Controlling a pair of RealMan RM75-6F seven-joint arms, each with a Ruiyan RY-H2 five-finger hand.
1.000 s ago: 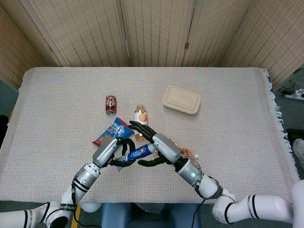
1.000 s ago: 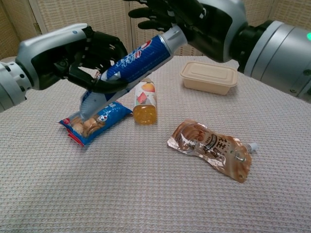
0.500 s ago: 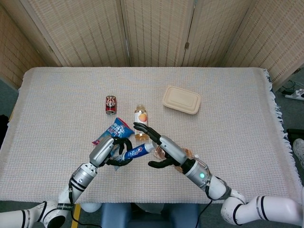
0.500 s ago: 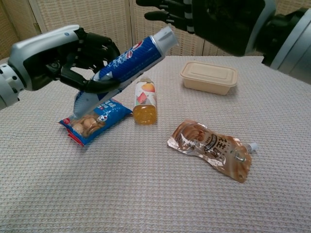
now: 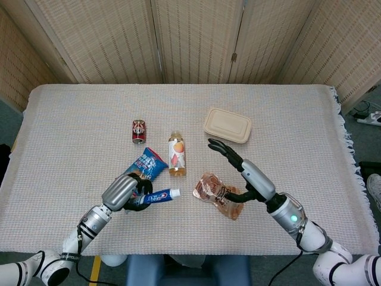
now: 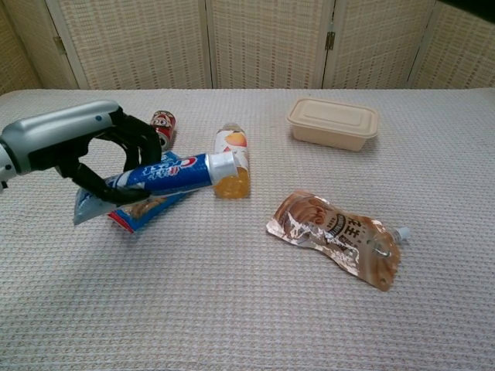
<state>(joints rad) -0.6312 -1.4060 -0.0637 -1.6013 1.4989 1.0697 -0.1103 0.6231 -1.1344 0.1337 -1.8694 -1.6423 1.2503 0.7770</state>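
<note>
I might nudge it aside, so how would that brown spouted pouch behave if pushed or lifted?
The brown pouch lies flat and crinkled, so it would probably sag when lifted. Its glossy film looks slippery, yet on the woven tablecloth it should slide, not roll.

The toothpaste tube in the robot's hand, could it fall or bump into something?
It might. The left hand grips the toothpaste tube near its flat end, so the long cap end sticks out and could tip down or slip. That cap end hangs close to the juice bottle and could knock it if the tube swings. The snack bag lies just behind the tube, so lowering it too far back may crush the bag.
</note>
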